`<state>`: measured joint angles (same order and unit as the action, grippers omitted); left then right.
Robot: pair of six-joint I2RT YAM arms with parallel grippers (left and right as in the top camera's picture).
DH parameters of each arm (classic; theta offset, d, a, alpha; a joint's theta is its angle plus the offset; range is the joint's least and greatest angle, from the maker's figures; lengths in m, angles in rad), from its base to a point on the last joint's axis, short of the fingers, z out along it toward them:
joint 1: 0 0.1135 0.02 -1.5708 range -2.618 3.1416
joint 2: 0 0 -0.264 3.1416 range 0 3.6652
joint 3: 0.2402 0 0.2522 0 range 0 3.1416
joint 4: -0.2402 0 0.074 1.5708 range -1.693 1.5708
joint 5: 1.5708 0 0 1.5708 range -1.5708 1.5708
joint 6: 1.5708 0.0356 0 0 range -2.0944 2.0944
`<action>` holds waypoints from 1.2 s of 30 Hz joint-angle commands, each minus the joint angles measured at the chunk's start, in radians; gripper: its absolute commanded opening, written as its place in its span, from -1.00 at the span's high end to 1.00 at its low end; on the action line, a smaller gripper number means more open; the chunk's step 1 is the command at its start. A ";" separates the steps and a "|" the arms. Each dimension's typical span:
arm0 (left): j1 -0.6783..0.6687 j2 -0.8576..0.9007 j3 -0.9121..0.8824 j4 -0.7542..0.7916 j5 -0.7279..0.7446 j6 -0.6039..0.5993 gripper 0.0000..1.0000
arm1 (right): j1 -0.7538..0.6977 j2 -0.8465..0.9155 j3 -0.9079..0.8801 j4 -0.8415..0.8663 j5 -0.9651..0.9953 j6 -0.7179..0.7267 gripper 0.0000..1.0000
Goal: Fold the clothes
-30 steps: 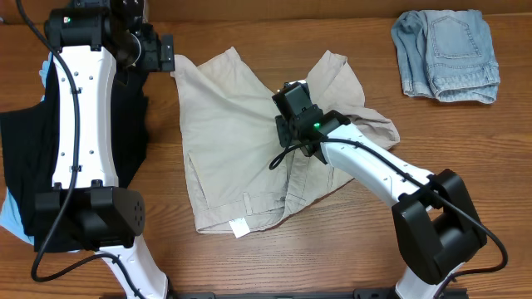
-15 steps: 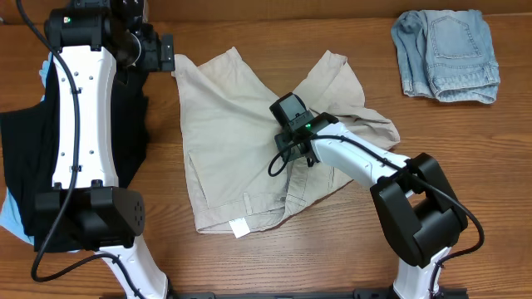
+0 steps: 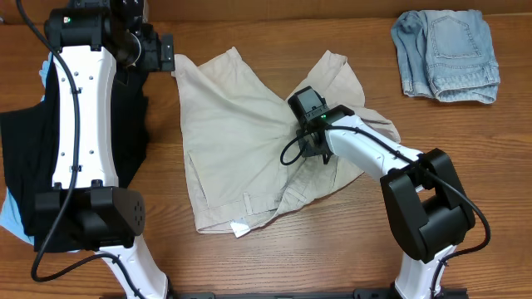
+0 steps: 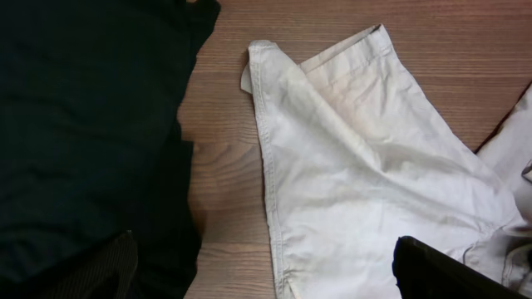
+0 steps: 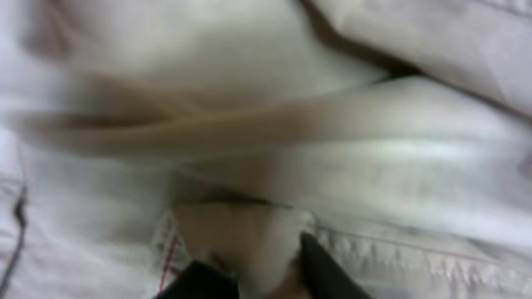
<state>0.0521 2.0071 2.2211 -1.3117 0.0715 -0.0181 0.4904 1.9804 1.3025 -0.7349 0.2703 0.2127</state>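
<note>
Beige shorts (image 3: 233, 141) lie spread mid-desk (image 3: 332, 257), waistband on the near side, white tag (image 3: 239, 228) at the near edge. Right claw (image 3: 314, 137) is down on the shorts right of centre, still closing on a pinch of the cloth. Its wrist view is blurred but shows fabric bunched between the fingertips (image 5: 332, 274). Creases in the shorts run toward that spot.

Left claw (image 3: 166, 51) hovers high above the desk near the shorts' far-left corner, released, jaws wide, nothing in them. Its wrist view looks down on the shorts' hem edge, a strip of bare wood and a black garment (image 3: 21, 158). It isn't touching anything.

The black garment is heaped at the left edge under the left arm, with light blue cloth (image 3: 10, 218) poking out on the near side. Denim shorts (image 3: 447, 54) lie folded far right, well apart.
</note>
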 commanded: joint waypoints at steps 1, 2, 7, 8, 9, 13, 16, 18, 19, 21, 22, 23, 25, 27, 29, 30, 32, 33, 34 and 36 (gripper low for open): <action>-0.004 -0.006 0.007 0.005 -0.001 0.023 -1.00 | -0.007 -0.023 0.041 -0.043 0.017 0.069 0.70; -0.004 -0.006 0.007 0.006 -0.001 0.023 -1.00 | -0.007 -0.037 0.059 -0.076 0.016 0.088 0.74; -0.004 -0.006 0.007 0.008 -0.001 0.023 -1.00 | -0.008 -0.133 0.205 -0.372 -0.016 0.219 0.73; -0.004 -0.006 0.007 0.007 -0.001 0.023 -1.00 | -0.009 -0.150 0.231 -0.437 -0.040 0.246 0.70; -0.004 -0.006 0.007 0.007 -0.001 0.023 -1.00 | -0.010 -0.164 0.248 -0.489 -0.064 0.266 0.69; -0.004 -0.006 0.007 0.008 -0.001 0.023 -1.00 | -0.010 -0.225 0.263 -0.679 -0.171 0.352 0.61; -0.004 -0.006 0.007 0.010 -0.001 0.024 -1.00 | -0.010 -0.232 0.260 -0.824 -0.191 0.438 0.58; -0.004 -0.006 0.007 0.011 -0.001 0.023 -1.00 | -0.006 -0.232 0.242 -0.882 -0.191 0.488 0.57; -0.004 -0.006 0.007 0.011 -0.001 0.023 -1.00 | -0.001 -0.232 0.224 -0.907 -0.190 0.523 0.57; -0.004 -0.006 0.007 0.011 0.000 0.023 -1.00 | 0.006 -0.232 0.180 -0.920 -0.190 0.570 0.55; -0.004 -0.006 0.007 0.011 0.000 0.023 -1.00 | 0.013 -0.234 0.143 -0.919 -0.190 0.599 0.53; -0.004 -0.006 0.007 0.011 0.000 0.023 -1.00 | 0.020 -0.235 0.105 -0.914 -0.190 0.623 0.51; -0.004 -0.006 0.007 0.010 -0.001 0.024 -0.99 | 0.036 -0.238 0.021 -0.903 -0.198 0.674 0.50; -0.004 -0.006 0.007 0.011 0.000 0.037 -1.00 | 0.056 -0.244 -0.068 -0.877 -0.230 0.699 0.49; -0.004 -0.005 0.007 0.011 -0.001 0.042 -1.00 | 0.079 -0.257 -0.154 -0.836 -0.286 0.705 0.47; -0.004 -0.005 0.007 0.011 0.000 0.042 -1.00 | 0.090 -0.267 -0.190 -0.813 -0.318 0.705 0.47; -0.004 -0.002 0.007 0.011 -0.001 0.042 -1.00 | 0.118 -0.305 -0.248 -0.785 -0.364 0.709 0.44; -0.004 0.000 0.007 0.011 0.000 0.042 -1.00 | 0.123 -0.315 -0.252 -0.785 -0.368 0.709 0.44; -0.004 0.001 0.007 0.011 0.000 0.042 -1.00 | 0.134 -0.338 -0.254 -0.790 -0.369 0.709 0.44; -0.004 0.008 0.007 0.012 0.000 0.042 -1.00 | 0.149 -0.392 -0.246 -0.807 -0.370 0.709 0.40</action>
<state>0.0521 2.0071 2.2211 -1.3037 0.0711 0.0036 0.6201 1.6924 1.0470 -1.5257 -0.0494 0.8940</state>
